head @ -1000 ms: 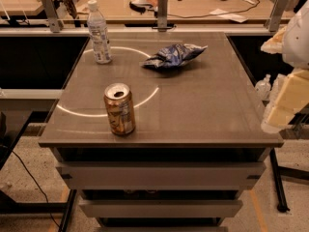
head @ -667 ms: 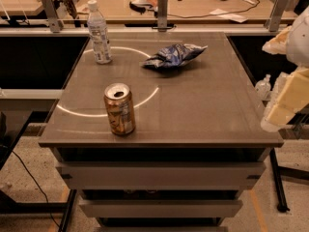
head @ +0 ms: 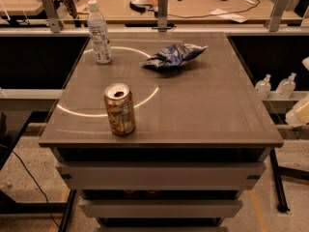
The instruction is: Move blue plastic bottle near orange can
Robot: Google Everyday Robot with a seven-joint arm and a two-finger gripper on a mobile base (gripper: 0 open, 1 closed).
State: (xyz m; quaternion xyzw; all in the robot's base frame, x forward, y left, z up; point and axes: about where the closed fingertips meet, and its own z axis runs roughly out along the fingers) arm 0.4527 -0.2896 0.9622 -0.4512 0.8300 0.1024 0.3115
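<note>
Camera view. The end effector [head: 300, 113] has drawn back since a second ago. Only a pale part of it shows, off the right edge of the counter [head: 203, 115], and whether it is open or closed cannot be told. No object has shifted, so the task is judged not yet begun. The blue plastic bottle [head: 99, 33], clear and white-capped, stands upright at the far corner, well apart from the end effector. The orange can [head: 119, 110], a smooth metal cylinder, stands nearer. A crinkled blue foil bag [head: 174, 56] lies between the bottle and the end effector.
</note>
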